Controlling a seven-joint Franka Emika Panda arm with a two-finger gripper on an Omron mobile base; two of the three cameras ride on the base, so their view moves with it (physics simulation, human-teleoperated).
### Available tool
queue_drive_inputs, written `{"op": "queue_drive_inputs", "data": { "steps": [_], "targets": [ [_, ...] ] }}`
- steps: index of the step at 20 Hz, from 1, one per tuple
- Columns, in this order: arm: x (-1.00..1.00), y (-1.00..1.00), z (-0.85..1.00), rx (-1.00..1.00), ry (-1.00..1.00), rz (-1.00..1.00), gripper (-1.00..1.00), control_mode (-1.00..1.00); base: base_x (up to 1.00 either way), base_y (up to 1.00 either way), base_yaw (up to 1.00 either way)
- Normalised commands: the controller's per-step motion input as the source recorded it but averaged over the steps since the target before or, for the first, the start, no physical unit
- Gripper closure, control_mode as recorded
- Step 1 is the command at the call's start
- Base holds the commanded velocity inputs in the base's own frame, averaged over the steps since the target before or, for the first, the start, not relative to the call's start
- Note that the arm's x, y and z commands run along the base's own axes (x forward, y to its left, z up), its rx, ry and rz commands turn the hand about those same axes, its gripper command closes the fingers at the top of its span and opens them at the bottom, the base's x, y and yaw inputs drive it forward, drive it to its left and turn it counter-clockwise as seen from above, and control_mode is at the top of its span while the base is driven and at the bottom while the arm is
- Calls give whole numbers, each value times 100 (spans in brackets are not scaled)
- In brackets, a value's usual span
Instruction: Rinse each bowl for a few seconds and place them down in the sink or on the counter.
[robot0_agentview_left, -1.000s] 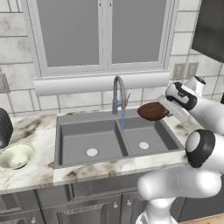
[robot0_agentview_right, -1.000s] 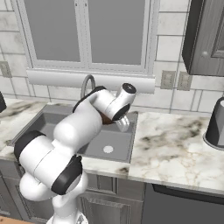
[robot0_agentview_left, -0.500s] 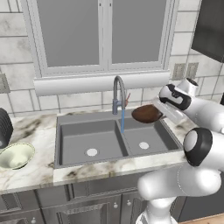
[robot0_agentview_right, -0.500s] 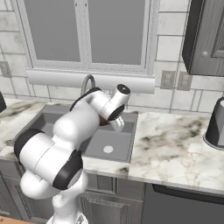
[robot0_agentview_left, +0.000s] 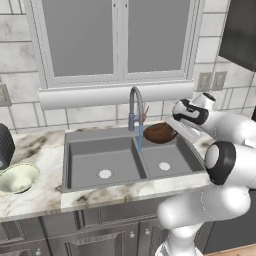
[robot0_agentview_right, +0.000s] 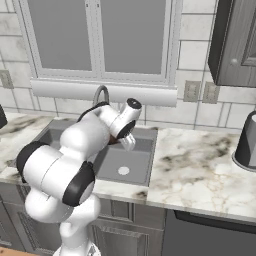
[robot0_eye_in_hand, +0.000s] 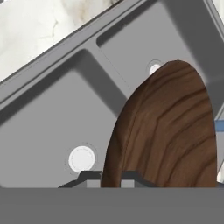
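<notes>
Hand view: fingers (robot0_eye_in_hand: 110, 178) clamped on rim of dark reddish-brown wooden bowl (robot0_eye_in_hand: 168, 131), held tilted over the double sink (robot0_eye_in_hand: 52, 131). Over the last second, carried leftward from above the right bench edge toward the faucet (robot0_agentview_left: 136, 107); bowl (robot0_agentview_left: 160, 133) now just beside the blue water stream (robot0_agentview_left: 140, 138), over the right basin. Judged: rinsing about to begin. Cream-green bowl (robot0_agentview_left: 18, 177) left waiting on the marble bench (robot0_agentview_left: 40, 150), well apart. No brands, labels or writing legible anywhere.

The sink (robot0_agentview_left: 117, 162) sits in the counter (robot0_agentview_left: 37, 197) below the window (robot0_agentview_left: 117, 37). One bowl (robot0_agentview_left: 18, 177) rests on the counter left of it; another bowl (robot0_agentview_left: 160, 133) hangs above the right basin, beside the faucet (robot0_agentview_left: 136, 107).
</notes>
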Motion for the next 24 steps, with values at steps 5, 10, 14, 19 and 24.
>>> {"op": "queue_drive_inputs", "data": {
  "steps": [5, 10, 14, 19, 24],
  "targets": [
    [34, 32, -20, 0, 0, 1, 100, -100, 0, 0, 0],
    [36, 15, -18, 1, -1, 1, 100, -100, 0, 0, 0],
    [34, 0, -14, 4, -1, 2, 100, -100, 0, 0, 0],
    [14, -15, 0, 4, 0, 4, 100, -100, 0, 0, 0],
    [0, -30, 9, 3, 0, 4, 100, -100, 0, 0, 0]
  ]
}}
